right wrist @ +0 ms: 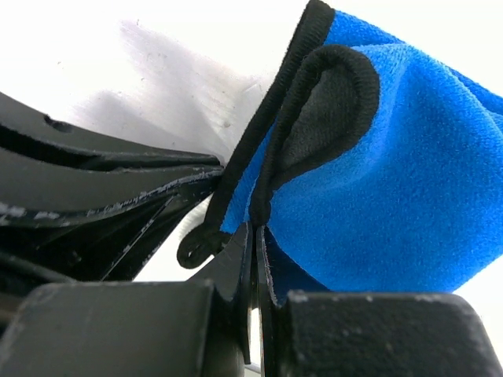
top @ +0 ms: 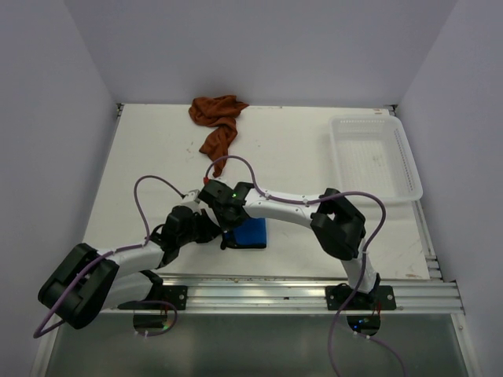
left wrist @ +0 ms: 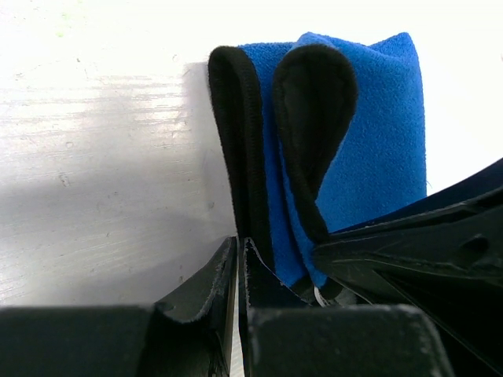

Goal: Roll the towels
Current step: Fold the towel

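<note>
Top external view: the blue towel (top: 253,233) is being worked at the near middle of the bench (top: 157,157), directly beneath the two hands, which are meeting over its left edge. The left hand (left wrist: 238,259) is being held pressed together on the black-hemmed edge of the blue towel, as the left wrist view shows. The right hand (right wrist: 255,251) is likewise being pinched shut on the same hem, just beside the other hand, with a loop of cloth standing up beyond its fingertips.

The brown towel (top: 218,126) is being left untouched, crumpled well beyond both hands at the far side of the bench.

Judgement on the step: the edge is being gathered for the first turn of the roll. It is best done with both pinches kept level and moved together, so the hem is being curled over evenly and not skewed.

The white basket (top: 376,157) is lying far to the right of the right hand; nothing is seen in it.
</note>
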`<state>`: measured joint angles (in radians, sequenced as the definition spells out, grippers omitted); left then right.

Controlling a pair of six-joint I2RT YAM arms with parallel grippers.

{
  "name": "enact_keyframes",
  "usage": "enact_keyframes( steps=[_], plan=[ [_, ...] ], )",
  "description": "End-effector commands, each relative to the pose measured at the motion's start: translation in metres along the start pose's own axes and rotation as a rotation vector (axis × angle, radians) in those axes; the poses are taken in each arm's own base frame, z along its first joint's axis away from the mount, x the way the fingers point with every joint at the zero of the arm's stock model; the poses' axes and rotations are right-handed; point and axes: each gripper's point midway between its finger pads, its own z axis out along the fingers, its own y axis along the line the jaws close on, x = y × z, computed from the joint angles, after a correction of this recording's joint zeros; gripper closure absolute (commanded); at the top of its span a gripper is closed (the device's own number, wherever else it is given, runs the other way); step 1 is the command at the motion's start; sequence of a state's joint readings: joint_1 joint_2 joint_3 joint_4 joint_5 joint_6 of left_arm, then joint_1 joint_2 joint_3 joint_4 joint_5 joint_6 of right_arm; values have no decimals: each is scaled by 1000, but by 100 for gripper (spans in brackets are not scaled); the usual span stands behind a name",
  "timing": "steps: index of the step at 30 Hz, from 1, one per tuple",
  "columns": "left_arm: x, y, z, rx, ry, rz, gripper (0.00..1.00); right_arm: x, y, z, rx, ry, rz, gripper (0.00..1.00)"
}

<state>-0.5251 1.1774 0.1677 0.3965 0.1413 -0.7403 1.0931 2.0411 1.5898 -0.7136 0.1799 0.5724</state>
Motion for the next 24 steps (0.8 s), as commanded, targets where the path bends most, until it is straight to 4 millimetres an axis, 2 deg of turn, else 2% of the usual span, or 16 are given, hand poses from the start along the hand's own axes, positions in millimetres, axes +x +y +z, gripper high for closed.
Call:
enact_keyframes(
  steps=[1, 3, 4, 5, 6, 7, 11, 12, 15, 17, 18, 19, 20, 21, 22, 24],
  plan=[
    [-5, -7, -1, 39, -26, 31, 92, -14, 16, -4, -49, -31, 24, 100],
    [-4, -7, -2, 39, -26, 31, 92, -16, 17, -8, -50, -39, 33, 91],
    [-5, -8, -3, 42, -29, 31, 92, -15, 17, -11, -51, -38, 36, 81],
    [-4, -7, -3, 40, -27, 32, 92, -18, 16, -14, -51, -49, 42, 78],
    [-5, -8, -3, 42, -27, 36, 92, -23, 15, -24, -58, -69, 52, 75],
    [-7, -9, -4, 42, -35, 36, 92, -25, 14, -28, -56, -80, 59, 67],
    [-7, -9, -7, 39, -36, 39, 92, -37, 5, -59, -58, -146, 86, 59],
    [-8, -9, -8, 39, -38, 41, 92, -43, 1, -72, -71, -174, 102, 58],
    [-10, -9, -10, 33, -41, 45, 92, -45, -14, -86, -63, -204, 135, 59],
    [-11, -9, -12, 23, -41, 50, 92, -43, -28, -101, -56, -239, 156, 69],
    [-13, -10, -13, 22, -45, 55, 92, -38, -40, -97, -34, -236, 175, 72],
    [-17, -13, -14, 26, -56, 59, 92, -39, -46, -109, -46, -262, 194, 81],
    [-20, -13, -16, 16, -54, 58, 92, -38, -52, -109, -45, -269, 219, 84],
    [-23, -14, -16, 10, -57, 71, 92, -28, -64, -101, -29, -256, 240, 87],
    [-23, -13, -19, -5, -48, 75, 92, -29, -67, -108, -45, -280, 262, 91],
    [-38, -22, -21, -6, -69, 96, 92, -28, -73, -104, -67, -302, 309, 92]
  ],
)
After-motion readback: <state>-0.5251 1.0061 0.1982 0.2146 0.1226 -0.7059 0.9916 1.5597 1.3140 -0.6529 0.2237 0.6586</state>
